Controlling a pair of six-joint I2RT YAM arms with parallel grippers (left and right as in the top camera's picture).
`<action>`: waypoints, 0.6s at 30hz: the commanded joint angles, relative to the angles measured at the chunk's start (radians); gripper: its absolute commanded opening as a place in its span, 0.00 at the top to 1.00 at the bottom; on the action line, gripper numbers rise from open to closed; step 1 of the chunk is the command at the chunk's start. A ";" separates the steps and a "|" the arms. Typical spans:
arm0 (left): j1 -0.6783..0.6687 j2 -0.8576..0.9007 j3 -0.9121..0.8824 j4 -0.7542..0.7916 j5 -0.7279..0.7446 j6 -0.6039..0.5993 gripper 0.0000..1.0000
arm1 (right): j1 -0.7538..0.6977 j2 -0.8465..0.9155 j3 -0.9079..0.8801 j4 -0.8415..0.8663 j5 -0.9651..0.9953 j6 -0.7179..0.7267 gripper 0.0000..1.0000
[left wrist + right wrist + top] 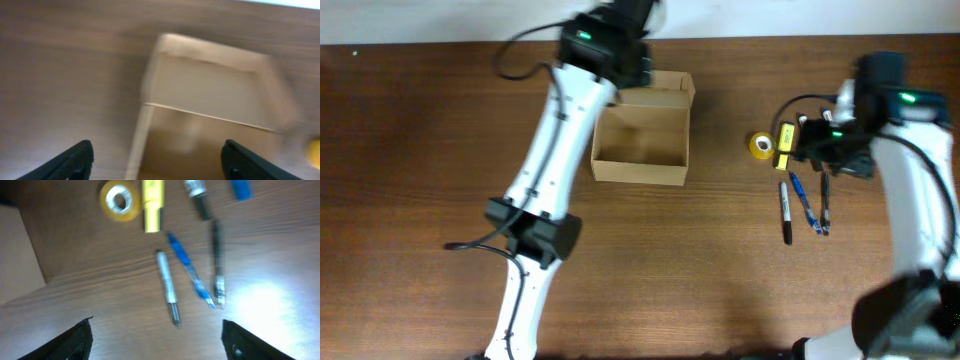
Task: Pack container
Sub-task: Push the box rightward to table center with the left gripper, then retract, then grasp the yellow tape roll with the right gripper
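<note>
Brown wood covers the bench. The container sits on it near the back edge, a bit left of the middle. It is a tan cardboard box, open on top, and its bare bottom shows. Its lid flap is folded back on the far side.

The left claw hangs over the far end of the box, by the flap. Its fingers are spread wide and hold nothing. The box lies just below them, blurry in the wrist view.

The right claw is well apart from the box, off to the right. It is spread wide too and grips nothing. Under it lie a marker, a blue pen and a black pen, side by side. A yellow tape roll and a yellow highlighter lie between the pens and the box.
</note>
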 commanded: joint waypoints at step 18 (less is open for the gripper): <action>0.421 0.009 0.006 -0.082 -0.024 0.018 0.00 | 0.165 0.333 0.157 0.202 0.011 -0.092 0.19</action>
